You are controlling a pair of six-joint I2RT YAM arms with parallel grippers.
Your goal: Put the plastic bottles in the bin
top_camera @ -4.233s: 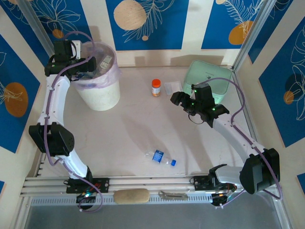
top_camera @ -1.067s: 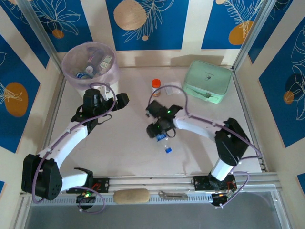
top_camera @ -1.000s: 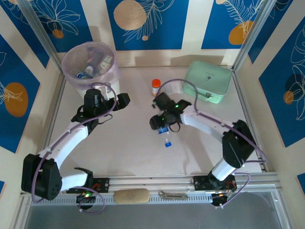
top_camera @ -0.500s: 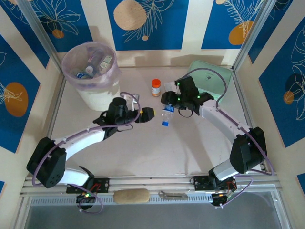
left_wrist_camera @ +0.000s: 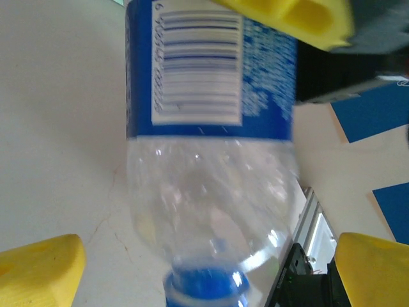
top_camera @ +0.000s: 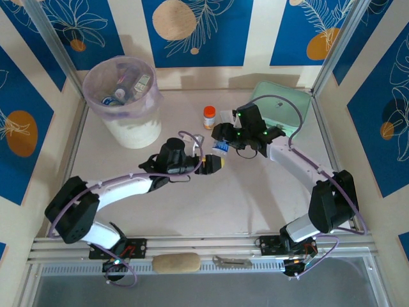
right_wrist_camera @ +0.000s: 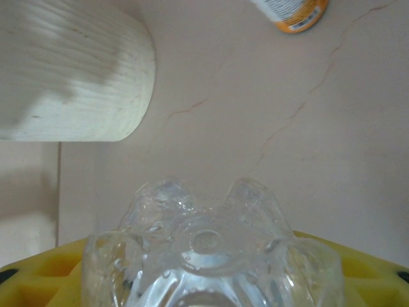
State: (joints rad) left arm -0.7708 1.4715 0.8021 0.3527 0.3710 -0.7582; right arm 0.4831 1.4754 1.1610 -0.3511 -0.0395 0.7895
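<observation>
While my right gripper (top_camera: 223, 143) clamps a clear, blue-labelled plastic bottle (left_wrist_camera: 211, 192) by its base end, my left gripper (top_camera: 213, 160) is spread wide. Its yellow fingertips (left_wrist_camera: 38, 272) flank the cap end, clear of the plastic. The bottle hangs over the middle of the table (top_camera: 192, 204), near the orange-capped jar (top_camera: 209, 117) and well apart from the bin (top_camera: 137, 131). The bin already holds several bottles (top_camera: 121, 86). The mint container (top_camera: 281, 109) sits behind my right arm.
</observation>
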